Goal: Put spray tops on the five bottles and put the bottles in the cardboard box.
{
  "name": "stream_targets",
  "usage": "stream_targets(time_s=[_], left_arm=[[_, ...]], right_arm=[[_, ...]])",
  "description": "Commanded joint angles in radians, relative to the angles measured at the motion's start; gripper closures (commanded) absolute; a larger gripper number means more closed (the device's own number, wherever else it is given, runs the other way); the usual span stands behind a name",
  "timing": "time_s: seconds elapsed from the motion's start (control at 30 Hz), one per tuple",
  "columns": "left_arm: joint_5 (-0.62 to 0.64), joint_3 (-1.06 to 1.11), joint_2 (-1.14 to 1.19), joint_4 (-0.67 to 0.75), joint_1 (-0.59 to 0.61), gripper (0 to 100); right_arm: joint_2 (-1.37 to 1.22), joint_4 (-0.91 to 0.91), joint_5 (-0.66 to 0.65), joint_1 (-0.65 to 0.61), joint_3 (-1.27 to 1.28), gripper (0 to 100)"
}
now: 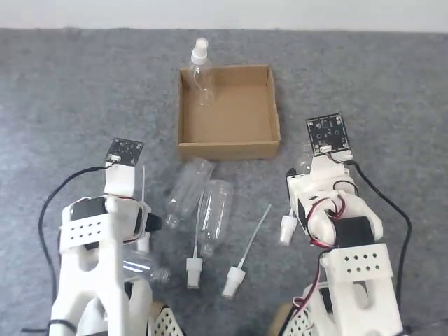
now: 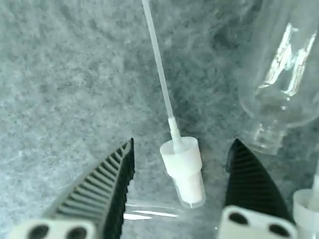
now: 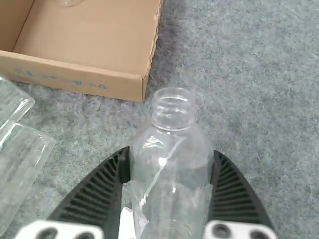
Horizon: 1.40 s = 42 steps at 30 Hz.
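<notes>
My left gripper stands open low over the table, with a white spray top lying untouched between its fingers; its thin tube points away from the arm. My right gripper is shut on a clear uncapped bottle, neck pointing toward the cardboard box. One capped bottle leans at the far left corner of the box. Two open bottles lie side by side in front of the box. Another clear bottle lies by the left arm's base.
Two loose spray tops with tubes lie between the arms, and a third white top sits beside the right arm. An open bottle's neck lies close to the left gripper. Grey carpet surrounds the box.
</notes>
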<state>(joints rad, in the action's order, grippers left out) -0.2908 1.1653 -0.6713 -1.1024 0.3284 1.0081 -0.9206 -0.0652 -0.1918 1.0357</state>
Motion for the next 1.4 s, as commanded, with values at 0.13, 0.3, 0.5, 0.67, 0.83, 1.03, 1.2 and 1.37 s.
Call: stream_targets(time_s=[0.13, 0.3, 0.5, 0.67, 0.83, 1.03, 1.2, 1.37], left_arm=[[-0.077, -0.005, 0.009, -0.021, -0.006, 79], [-0.103, -0.005, 0.009, -0.034, -0.003, 79], [-0.121, -0.018, 0.061, -0.034, -0.006, 79], [-0.130, -0.104, 0.261, -0.034, -0.006, 79], [-0.133, -0.162, 0.413, -0.028, -0.006, 82], [-0.129, -0.208, 0.433, -0.032, -0.006, 93], [-0.098, -0.249, 0.433, -0.034, 0.000, 96], [0.011, -0.277, 0.433, -0.032, 0.000, 96]], right_arm=[[0.027, 0.025, 0.000, 0.012, -0.012, 87.3], [0.027, 0.025, 0.000, 0.012, -0.012, 87.3], [0.027, 0.025, 0.000, 0.012, -0.012, 87.3], [0.027, 0.025, 0.000, 0.012, -0.012, 87.3], [0.027, 0.025, 0.000, 0.012, -0.012, 87.3], [0.027, 0.025, 0.000, 0.012, -0.012, 87.3], [0.027, 0.025, 0.000, 0.012, -0.012, 87.3], [0.027, 0.025, 0.000, 0.012, -0.012, 87.3]])
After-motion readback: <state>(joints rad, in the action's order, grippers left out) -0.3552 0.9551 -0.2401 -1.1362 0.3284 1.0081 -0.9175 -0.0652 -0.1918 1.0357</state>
